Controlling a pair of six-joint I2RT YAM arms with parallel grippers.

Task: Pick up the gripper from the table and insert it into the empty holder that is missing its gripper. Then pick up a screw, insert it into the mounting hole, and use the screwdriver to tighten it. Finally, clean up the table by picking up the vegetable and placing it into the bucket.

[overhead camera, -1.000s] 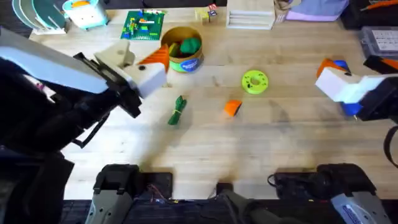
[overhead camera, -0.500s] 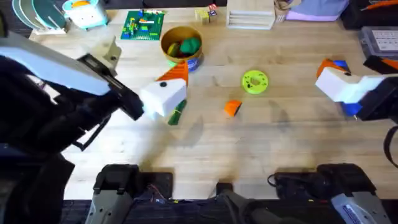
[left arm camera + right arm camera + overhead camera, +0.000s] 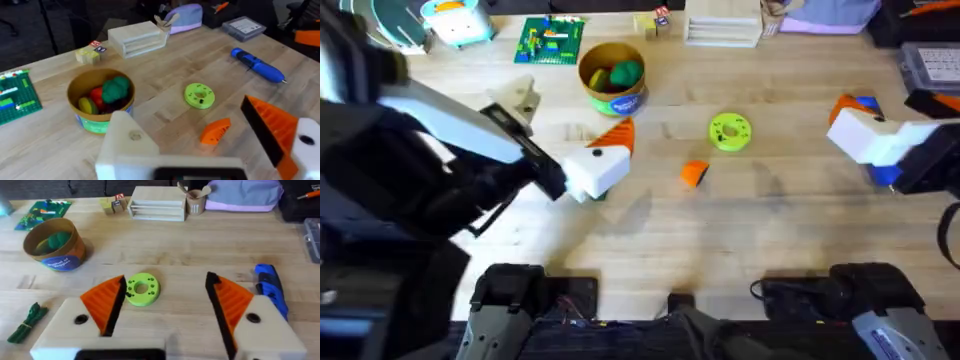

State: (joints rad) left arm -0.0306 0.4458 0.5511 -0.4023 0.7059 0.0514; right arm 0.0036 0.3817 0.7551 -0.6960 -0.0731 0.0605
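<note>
left gripper [image 3: 605, 160] over the vegetable, jaws spread | orange wedge [image 3: 694, 173] near lime-green disc [image 3: 729, 131] | bucket [image 3: 612, 78] holds toy food | right gripper [image 3: 165, 307] jaws spread beside blue screwdriver [image 3: 270, 287]

Light wood table [image 3: 780, 230] w/ dark floor [image 3: 55, 25] behind, even lighting.

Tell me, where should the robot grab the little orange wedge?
Probably across its flat side faces, coming straight down: the wedge lies low on the table with bare wood all round, and its sloped face could slip.
</note>
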